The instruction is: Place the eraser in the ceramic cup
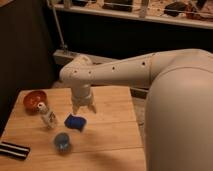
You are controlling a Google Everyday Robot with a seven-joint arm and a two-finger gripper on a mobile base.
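Black, white-striped eraser [14,150] lies flat at the front-left corner of the bench [110,135]; likely light and stiff, best pinched across its narrow width. Hand [84,107] hangs spread, empty, mid-bench.

— How is the arm set?
— The arm [120,70] is stretched out from the large white shoulder housing [180,110] at the right and carried leftward across the view as one long white link.
— And at its far end?
— A rounded wrist joint [75,74] is reached there, and from it a short section is turned straight down.
— Where is the tool found?
— The tool [84,109] is hung below that joint, pointed downward over the far middle of the bench [110,135]. The surface is not touched.
— And its fingers?
— The fingers [93,107] are seen spread apart, and nothing is held between them.
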